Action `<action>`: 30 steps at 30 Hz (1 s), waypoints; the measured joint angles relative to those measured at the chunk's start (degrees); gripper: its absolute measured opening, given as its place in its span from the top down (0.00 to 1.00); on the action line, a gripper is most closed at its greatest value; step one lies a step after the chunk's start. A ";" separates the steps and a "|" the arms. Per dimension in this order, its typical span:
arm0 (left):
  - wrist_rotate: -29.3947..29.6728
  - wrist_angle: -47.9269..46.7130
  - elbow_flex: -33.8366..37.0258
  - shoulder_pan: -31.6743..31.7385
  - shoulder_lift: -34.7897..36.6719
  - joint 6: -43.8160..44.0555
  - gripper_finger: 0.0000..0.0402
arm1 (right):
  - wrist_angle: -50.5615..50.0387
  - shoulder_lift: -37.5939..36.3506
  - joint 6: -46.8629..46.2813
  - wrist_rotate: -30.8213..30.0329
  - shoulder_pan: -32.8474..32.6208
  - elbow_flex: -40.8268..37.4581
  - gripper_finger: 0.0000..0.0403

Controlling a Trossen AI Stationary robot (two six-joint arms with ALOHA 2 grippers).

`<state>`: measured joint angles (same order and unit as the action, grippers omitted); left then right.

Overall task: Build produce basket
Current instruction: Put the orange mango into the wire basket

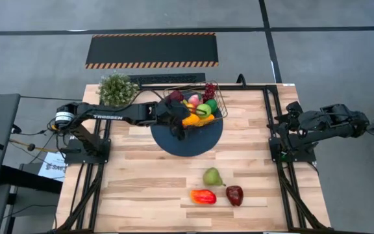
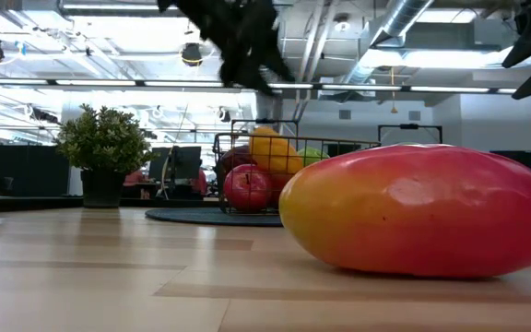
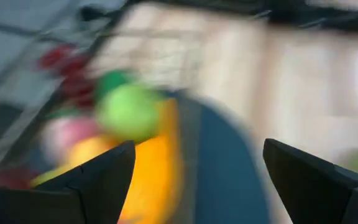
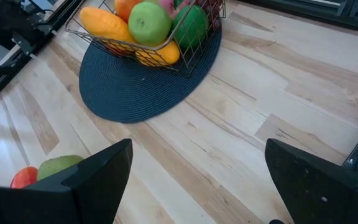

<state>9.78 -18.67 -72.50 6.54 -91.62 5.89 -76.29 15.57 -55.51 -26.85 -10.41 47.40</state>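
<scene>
The low view fills its right half with a red-orange mango — the high view shows it small at bottom centre, beside a pear and a dark red fruit. The left gripper reaches to the basket at top centre, fingers spread, empty. The right gripper waits at the right edge, fingers apart.

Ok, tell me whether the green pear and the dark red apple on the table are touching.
Apart. The high view shows bare wood between the green pear and the dark red apple, which lies nearer the table's front edge.
</scene>
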 joint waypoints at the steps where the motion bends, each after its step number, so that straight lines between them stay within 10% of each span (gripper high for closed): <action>1: -3.06 -0.03 -0.98 -0.82 -0.04 0.71 0.16 | 0.00 0.00 0.00 0.02 0.00 0.00 0.04; 8: -12.71 0.92 -2.61 -11.25 -0.24 5.72 0.16 | -0.02 0.00 0.00 0.00 -0.02 0.00 0.04; 22: 14.85 3.83 -0.20 -36.11 -0.41 19.10 0.16 | 0.00 0.00 0.29 -0.02 -0.02 -0.02 0.04; 30: 17.72 12.57 -0.22 -38.42 -4.32 18.59 0.16 | 0.00 -0.02 0.50 -0.02 -0.02 -0.02 0.04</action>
<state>27.50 -6.10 -72.73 -31.88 -95.93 24.48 -76.29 15.55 -55.00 -26.87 -10.44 47.37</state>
